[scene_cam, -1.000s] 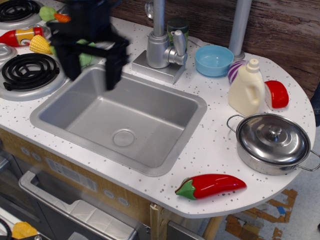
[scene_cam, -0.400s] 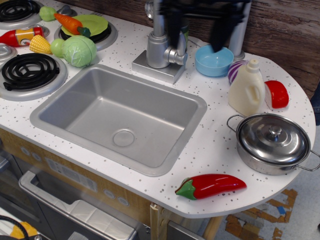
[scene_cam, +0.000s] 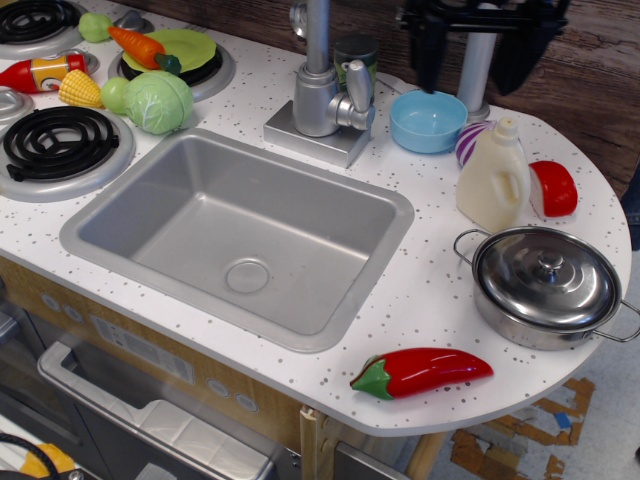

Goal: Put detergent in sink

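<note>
The cream-white detergent jug (scene_cam: 494,183) stands upright on the white speckled counter, right of the sink, with its capped neck up. The silver-grey sink (scene_cam: 240,235) with a round drain lies in the middle and holds nothing. My black gripper (scene_cam: 473,70) is open at the top right, its two fingers (scene_cam: 428,58) hanging apart above and behind the detergent, over the blue bowl and a grey post. It holds nothing.
A blue bowl (scene_cam: 428,120), striped onion (scene_cam: 468,143) and red-white piece (scene_cam: 553,188) crowd the detergent. A lidded steel pot (scene_cam: 546,285) stands in front of it, a red pepper (scene_cam: 420,371) near the edge. The faucet (scene_cam: 325,90) stands behind the sink. Toy vegetables (scene_cam: 150,98) and burners (scene_cam: 58,143) lie left.
My gripper has swept right from over the sink's left rim, past the faucet, to above and behind the detergent. It stays open. Nothing else moved.
</note>
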Controlling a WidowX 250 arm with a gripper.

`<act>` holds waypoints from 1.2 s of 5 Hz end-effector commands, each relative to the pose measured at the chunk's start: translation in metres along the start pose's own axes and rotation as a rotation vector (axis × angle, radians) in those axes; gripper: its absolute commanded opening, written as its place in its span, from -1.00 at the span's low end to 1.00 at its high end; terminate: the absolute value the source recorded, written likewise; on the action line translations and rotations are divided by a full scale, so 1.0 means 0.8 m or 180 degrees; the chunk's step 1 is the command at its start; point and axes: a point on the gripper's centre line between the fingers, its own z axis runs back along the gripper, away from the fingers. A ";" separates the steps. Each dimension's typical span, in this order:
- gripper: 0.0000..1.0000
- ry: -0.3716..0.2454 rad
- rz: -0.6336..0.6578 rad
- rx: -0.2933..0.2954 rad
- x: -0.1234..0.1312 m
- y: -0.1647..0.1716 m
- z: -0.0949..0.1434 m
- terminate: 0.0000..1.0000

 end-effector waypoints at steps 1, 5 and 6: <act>1.00 -0.0262 -0.0166 -0.0198 0.017 -0.023 0.010 -1.00; 1.00 -0.0252 -0.0175 -0.0540 0.020 -0.060 -0.024 -1.00; 1.00 -0.0168 -0.0174 -0.0514 0.017 -0.054 -0.040 -1.00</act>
